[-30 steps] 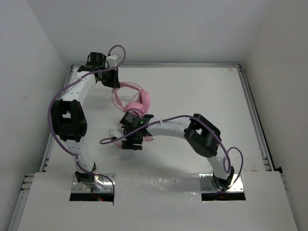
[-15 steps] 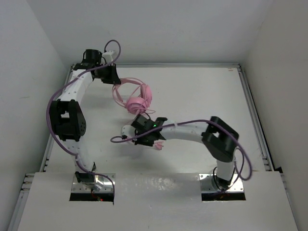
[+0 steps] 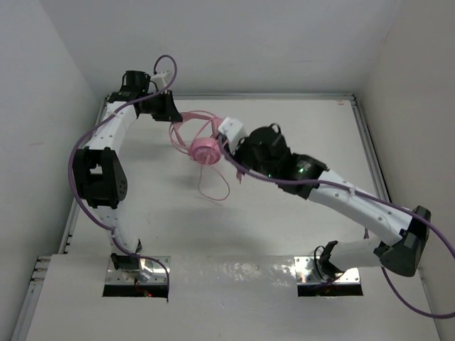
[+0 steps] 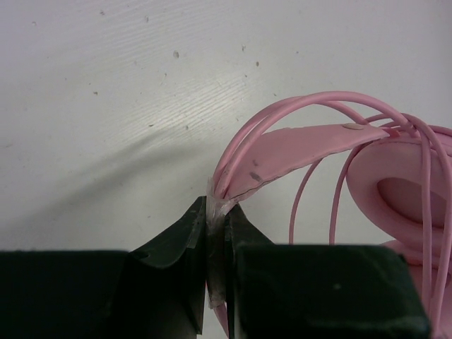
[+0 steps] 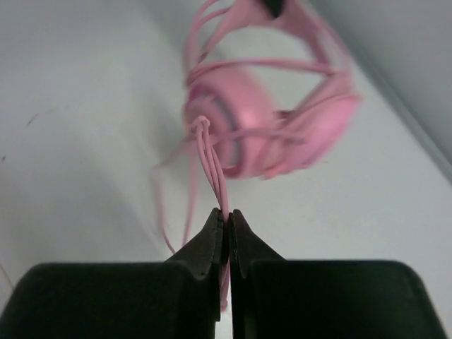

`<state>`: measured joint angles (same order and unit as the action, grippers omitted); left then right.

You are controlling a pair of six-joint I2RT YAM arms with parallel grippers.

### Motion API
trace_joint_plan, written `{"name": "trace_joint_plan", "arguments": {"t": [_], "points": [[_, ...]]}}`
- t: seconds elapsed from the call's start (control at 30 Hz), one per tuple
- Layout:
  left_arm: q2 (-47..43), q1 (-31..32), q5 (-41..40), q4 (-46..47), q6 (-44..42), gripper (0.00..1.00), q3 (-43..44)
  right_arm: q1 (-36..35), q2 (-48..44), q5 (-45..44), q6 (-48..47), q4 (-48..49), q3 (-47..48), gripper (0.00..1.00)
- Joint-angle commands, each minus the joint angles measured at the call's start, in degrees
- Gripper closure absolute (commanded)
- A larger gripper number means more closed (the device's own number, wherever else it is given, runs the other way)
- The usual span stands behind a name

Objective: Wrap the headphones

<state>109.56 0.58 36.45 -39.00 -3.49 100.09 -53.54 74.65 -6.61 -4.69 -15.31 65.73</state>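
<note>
The pink headphones hang at the far left of the table, held between both arms. My left gripper is shut on the thin headband where several cable turns run along it; an earcup shows at the right of the left wrist view. My right gripper sits just right of the earcup, shut on a bunch of thin pink cable strands. A loose loop of cable dangles below the headphones toward the table.
Metal rails edge the white table at the far and right sides, with white walls close behind. Purple arm cables loop off both arms. The left arm's elbow stands along the left edge.
My right arm swung from the table's near middle up to the far side beside the headphones, and its jaws closed on the cable. The cable loop now trails below the headphones.
</note>
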Motion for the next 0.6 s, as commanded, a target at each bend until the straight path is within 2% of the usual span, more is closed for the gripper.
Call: {"name": "trace_joint_plan", "arguments": {"t": [0.0,0.13,0.17,0.27,0.4,0.57], "points": [[-1.01,-0.23,2.49,0.07,-0.46,1.0,1.25,4.05,-1.36,-3.76,0.04,-2.08,16.9,1.0],[-0.58,0.12,1.61,0.42,-2.58,1.0,-1.21,5.02,3.37,-7.88,-5.84,-4.9,34.42,1.0],[-0.57,0.12,1.35,0.59,-2.58,1.0,-2.0,5.02,4.7,-7.63,-6.21,-6.3,41.94,1.0],[0.04,0.47,1.0,1.21,-2.75,1.0,-2.45,5.02,9.87,-4.21,-6.56,-7.36,53.75,1.0],[0.74,0.91,0.82,1.65,-2.75,1.0,-2.1,5.02,12.27,1.77,-6.13,-1.93,55.56,1.0],[0.74,1.18,0.82,0.86,-3.72,1.0,-2.62,5.02,13.32,0.38,-6.65,5.1,54.59,1.0]]}}
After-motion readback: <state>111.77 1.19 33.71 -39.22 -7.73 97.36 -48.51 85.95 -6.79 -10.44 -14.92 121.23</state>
